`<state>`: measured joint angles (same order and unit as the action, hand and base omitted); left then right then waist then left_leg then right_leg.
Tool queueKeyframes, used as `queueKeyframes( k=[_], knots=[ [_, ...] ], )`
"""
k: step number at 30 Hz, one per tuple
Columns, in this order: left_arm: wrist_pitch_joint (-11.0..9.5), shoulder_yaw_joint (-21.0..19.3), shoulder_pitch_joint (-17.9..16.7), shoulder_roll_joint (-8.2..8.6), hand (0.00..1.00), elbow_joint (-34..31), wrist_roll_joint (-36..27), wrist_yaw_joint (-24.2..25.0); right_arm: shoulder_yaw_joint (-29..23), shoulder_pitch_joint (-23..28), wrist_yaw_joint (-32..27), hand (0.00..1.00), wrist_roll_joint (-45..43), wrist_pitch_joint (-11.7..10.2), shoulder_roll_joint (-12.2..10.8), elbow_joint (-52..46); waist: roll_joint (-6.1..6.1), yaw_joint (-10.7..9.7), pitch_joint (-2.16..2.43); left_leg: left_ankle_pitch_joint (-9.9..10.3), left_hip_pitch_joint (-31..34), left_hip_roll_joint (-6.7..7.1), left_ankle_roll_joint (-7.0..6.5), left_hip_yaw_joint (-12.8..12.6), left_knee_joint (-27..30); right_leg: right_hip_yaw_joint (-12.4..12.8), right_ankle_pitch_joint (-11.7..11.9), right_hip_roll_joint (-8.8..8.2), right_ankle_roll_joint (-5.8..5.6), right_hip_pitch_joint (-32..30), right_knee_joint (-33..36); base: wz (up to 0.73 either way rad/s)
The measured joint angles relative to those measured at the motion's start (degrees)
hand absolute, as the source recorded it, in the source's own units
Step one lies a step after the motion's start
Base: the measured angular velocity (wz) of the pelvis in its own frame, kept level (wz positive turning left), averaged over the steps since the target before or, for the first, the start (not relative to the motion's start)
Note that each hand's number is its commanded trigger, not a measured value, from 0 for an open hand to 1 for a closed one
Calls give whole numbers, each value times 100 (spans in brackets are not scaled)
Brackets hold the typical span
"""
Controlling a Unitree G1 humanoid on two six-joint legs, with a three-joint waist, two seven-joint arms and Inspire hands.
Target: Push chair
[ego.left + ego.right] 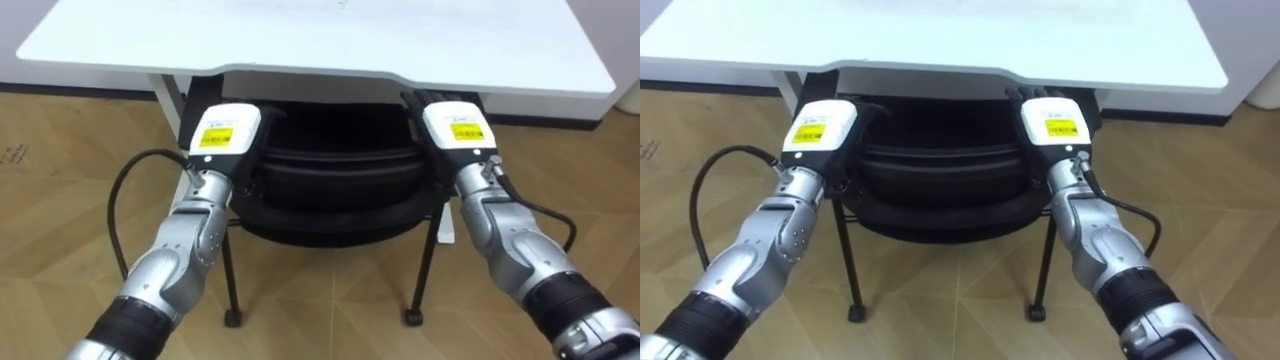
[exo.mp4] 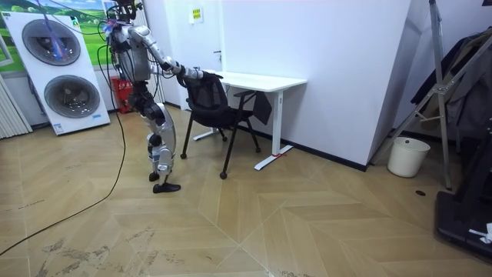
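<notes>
A black chair on thin black legs stands half under the white desk, its back towards me. My left hand lies against the left end of the chair back. My right hand lies against the right end. Both hands' dark fingers reach straight forward along the top of the back, partly lost in the shadow under the desk. Nothing is clasped. In the room view I stand just behind the chair with both arms stretched out to it, one foot set back.
The desk stands against a white wall. Two stacked washing machines are behind me at the room view's left. A white bucket sits by the wall at the room view's right. Wooden floor lies all around.
</notes>
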<state>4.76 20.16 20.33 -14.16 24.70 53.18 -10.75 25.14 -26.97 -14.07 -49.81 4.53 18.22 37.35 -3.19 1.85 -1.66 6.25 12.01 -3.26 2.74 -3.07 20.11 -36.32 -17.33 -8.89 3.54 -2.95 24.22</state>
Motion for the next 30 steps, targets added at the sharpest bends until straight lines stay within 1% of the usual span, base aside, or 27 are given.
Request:
queueKeyframes(
  k=[1,3,5,6,7,8,9,10,11,12,13,15,17,18,19,20,21,22,23,24,25,26,27,28,29,30],
  knots=[
    [0,-16,0,-1,0,-2,2,6,-75,0,53,0,-4,-21,-20,-9,13,-9,8,-19,-56,8,-17,-29,-57,110,53,28,-11,2,-43,-7],
    [15,-123,2,-7,0,-77,5,18,-168,0,198,0,3,-22,-23,-146,29,-26,18,-28,-69,12,-29,-97,-95,244,74,47,-24,-18,-80,-11],
    [38,-195,2,-45,0,-194,-4,52,-182,8,295,0,18,0,22,-397,84,-102,53,-47,-71,14,-58,-104,-132,264,144,78,-35,-19,-158,-4],
    [72,-201,3,-71,0,-256,-3,83,-190,54,363,0,27,27,117,-705,123,-127,76,-69,-83,18,-83,-120,-173,276,206,79,-42,-20,-160,-5],
    [122,-205,2,-150,0,-423,13,177,-191,72,446,0,30,19,235,-1015,130,-140,81,-83,-124,28,-96,-147,-211,335,218,81,-53,-15,-166,-5],
    [128,-204,3,-256,0,-503,13,234,-191,72,533,0,53,14,335,-1159,130,-168,81,-120,-173,42,-102,-150,-281,346,249,85,-62,20,-205,-3],
    [142,-205,3,-300,0,-554,14,244,-195,72,547,0,102,7,389,-1201,137,-183,85,-133,-175,42,-110,-149,-292,347,271,95,-61,28,-239,0],
    [158,-213,3,-405,0,-704,35,261,-252,72,638,0,133,3,525,-1397,149,-217,87,-153,-161,45,-122,-143,-301,342,305,99,-62,22,-271,5],
    [173,-213,3,-467,0,-734,70,300,-262,72,708,0,139,-13,583,-1459,149,-238,87,-159,-157,51,-128,-138,-305,340,309,97,-65,21,-275,8],
    [190,-242,3,-552,0,-746,97,336,-287,72,808,0,147,-56,655,-1559,149,-304,87,-170,-150,67,-143,-120,-319,341,320,95,-78,28,-287,11],
    [194,-302,6,-565,0,-795,131,408,-382,72,872,0,154,-135,657,-1595,152,-342,87,-190,-156,85,-155,-101,-351,353,351,104,-90,46,-339,10],
    [189,-363,8,-565,0,-807,162,423,-443,72,917,0,199,-168,657,-1607,159,-369,85,-207,-158,108,-176,-96,-386,421,377,111,-108,46,-369,8],
    [185,-479,12,-624,0,-948,289,581,-535,71,1152,0,123,-201,732,-1839,160,-398,86,-216,-141,131,-189,-99,-403,517,383,111,-120,1,-371,6],
    [179,-495,34,-702,0,-989,345,681,-640,66,1340,0,183,-271,886,-2065,161,-419,87,-238,-153,158,-213,-96,-452,609,396,122,-136,-7,-391,0],
    [184,-495,100,-743,0,-985,390,776,-775,55,1398,0,349,-367,1058,-2247,166,-420,85,-239,-168,168,-216,-97,-469,630,420,126,-155,7,-430,-4],
    [197,-495,137,-836,0,-954,385,812,-948,-49,1312,0,570,-387,1057,-2287,181,-439,76,-240,-166,164,-217,-106,-480,651,470,147,-157,10,-490,-11],
    [192,-496,143,-893,0,-953,386,812,-1059,-122,1180,0,653,-356,1017,-2293,188,-451,75,-240,-155,160,-218,-110,-479,651,497,158,-155,10,-517,-7],
    [138,-498,233,-998,0,-959,387,816,-1383,-238,956,0,685,-304,1015,-2420,205,-434,82,-242,-122,158,-221,-104,-472,645,530,194,-162,5,-570,0],
    [29,-499,351,-1201,0,-1035,386,818,-1728,-444,816,0,627,-310,1084,-2578,223,-376,91,-247,-102,159,-228,-89,-474,636,564,198,-172,14,-650,6],
    [-11,-500,434,-1311,0,-1119,374,818,-1885,-575,718,0,609,-315,1132,-2629,232,-340,90,-247,-94,155,-229,-79,-475,629,586,217,-175,29,-697,14],
    [-76,-609,669,-1460,0,-1302,371,750,-2218,-854,456,0,593,-325,1225,-2659,250,-297,87,-252,-101,149,-237,-51,-484,666,634,294,-188,104,-868,23],
    [-112,-914,906,-1508,0,-1560,339,606,-2466,-1076,201,0,611,-318,1297,-2730,255,-266,86,-253,-142,158,-242,-6,-498,760,694,347,-200,195,-995,24],
    [-124,-1075,990,-1572,0,-1714,244,506,-2533,-1146,97,0,689,-325,1347,-2806,254,-259,88,-249,-183,168,-249,0,-513,790,700,356,-210,244,-1026,14],
    [-167,-1482,1123,-1665,0,-2028,52,320,-2702,-1167,-55,0,872,-381,1414,-3086,262,-251,95,-232,-285,187,-270,-2,-568,790,715,375,-239,366,-1119,4],
    [-162,-1683,1175,-1685,0,-2162,-40,208,-2780,-1162,-148,0,965,-408,1421,-3205,269,-266,98,-221,-342,197,-280,-3,-592,788,729,388,-261,441,-1184,0],
    [-184,-2066,1235,-1731,0,-2386,-81,28,-2939,-1145,-304,0,1003,-501,1445,-3317,295,-273,141,-207,-447,223,-294,-15,-669,800,744,390,-291,537,-1261,-5]
  ],
)
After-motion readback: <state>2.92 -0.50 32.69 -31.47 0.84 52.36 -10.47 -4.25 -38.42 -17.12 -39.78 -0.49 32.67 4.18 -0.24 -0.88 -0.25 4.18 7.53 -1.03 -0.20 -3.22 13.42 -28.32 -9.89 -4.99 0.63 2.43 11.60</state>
